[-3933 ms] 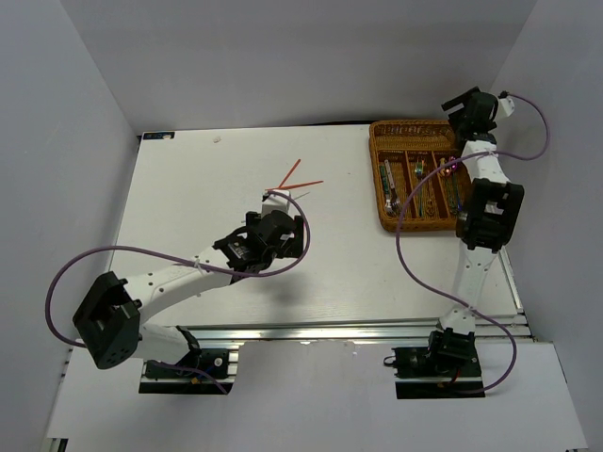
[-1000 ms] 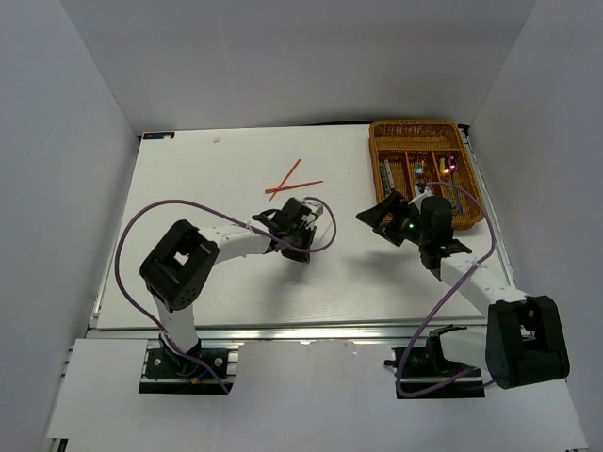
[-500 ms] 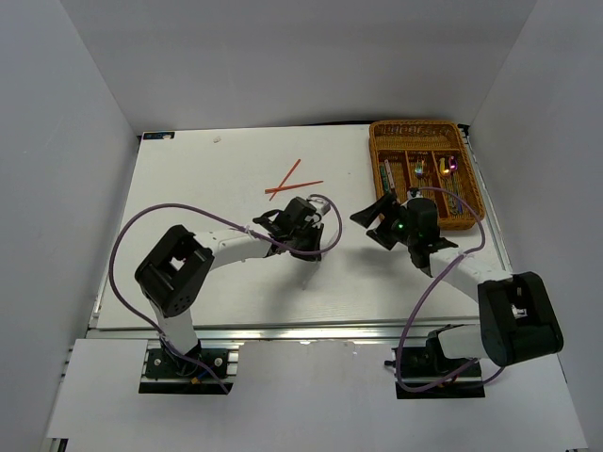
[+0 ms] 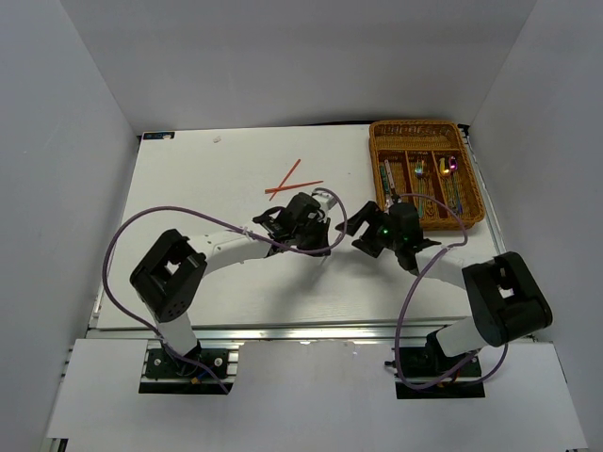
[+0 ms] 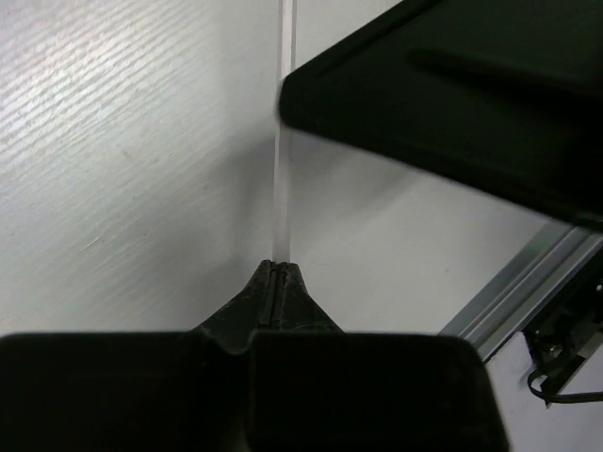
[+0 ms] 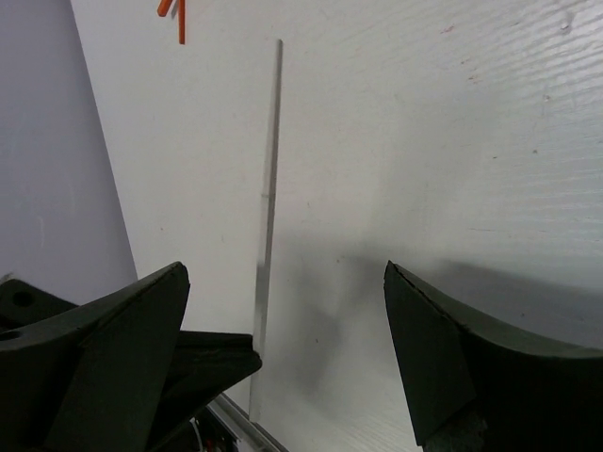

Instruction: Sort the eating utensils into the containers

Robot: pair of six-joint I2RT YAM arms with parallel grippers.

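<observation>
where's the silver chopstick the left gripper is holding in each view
top external: too thin to make out; it is at the left gripper, mid-table
left wrist: silver chopstick rises from the shut jaws, centre
right wrist: thin upright line, left of centre
shared landmark: the open right gripper beside it

I see a white surface (image 4: 188,188) with two thin red chopsticks (image 4: 294,181) crossed at upper centre, a pale silver chopstick (image 6: 268,188), a brown woven wicker tray (image 4: 415,126) at upper right holding purple-glinting spoons (image 4: 450,165), and purple cables (image 4: 402,320) on white-and-black arms (image 4: 236,247).
</observation>
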